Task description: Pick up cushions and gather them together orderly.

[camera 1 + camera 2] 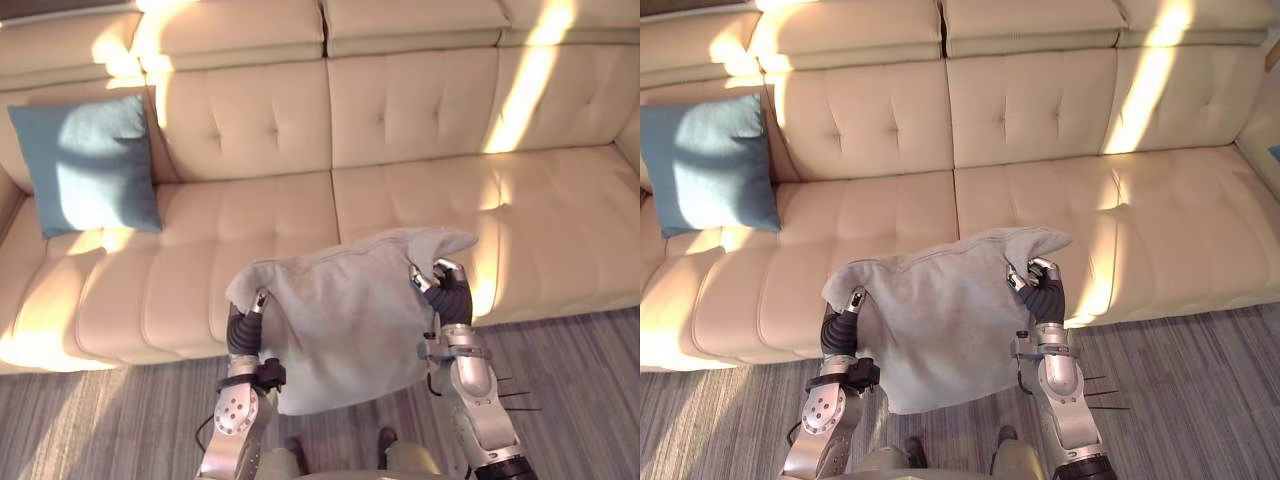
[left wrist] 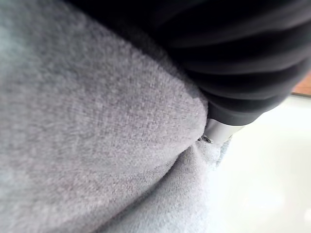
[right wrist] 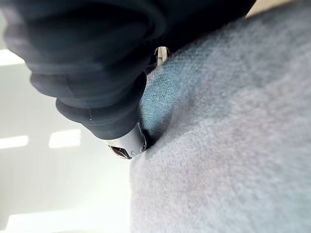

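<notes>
One grey cushion (image 1: 345, 320) aloft; one blue cushion (image 1: 90, 165) on one sofa (image 1: 400, 110).

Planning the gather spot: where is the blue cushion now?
In the left eye view, the blue cushion leans against the sofa backrest at its far left end, well apart from the grey cushion held between left hand and right hand.
</notes>
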